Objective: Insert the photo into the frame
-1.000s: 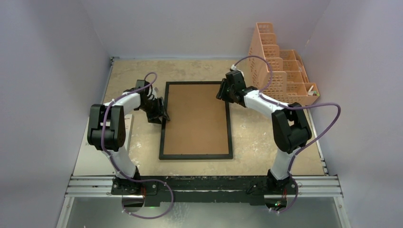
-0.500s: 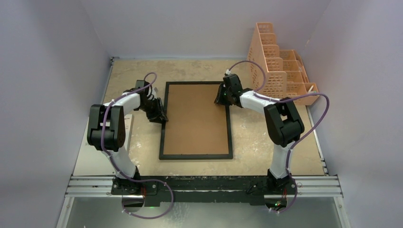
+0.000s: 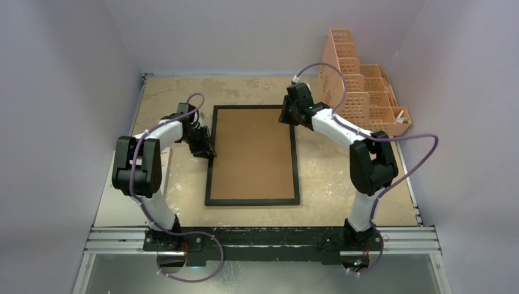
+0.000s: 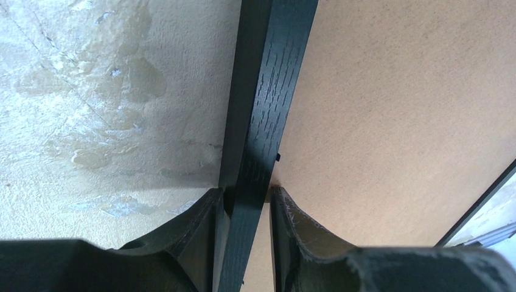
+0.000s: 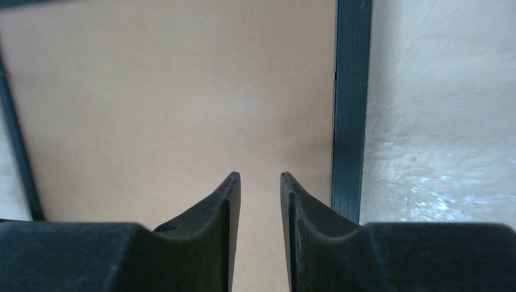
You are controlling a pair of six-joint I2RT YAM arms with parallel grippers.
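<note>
Over on the left, the left gripper (image 4: 246,196) is clamped across the frame's (image 3: 252,200) left rail. The frame lies back-up mid-table (image 3: 171,92), brown board (image 3: 252,150) showing. The right gripper (image 5: 260,177) hangs over the board's far right corner, fingers narrowly apart, gripping nothing.

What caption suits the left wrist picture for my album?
The left gripper pinches the frame's black rail, between worn table and brown backing board.

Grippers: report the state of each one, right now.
Left gripper: closed on the frame, gripping its left rail.
Right gripper: slightly open, empty, over the backing board.
</note>
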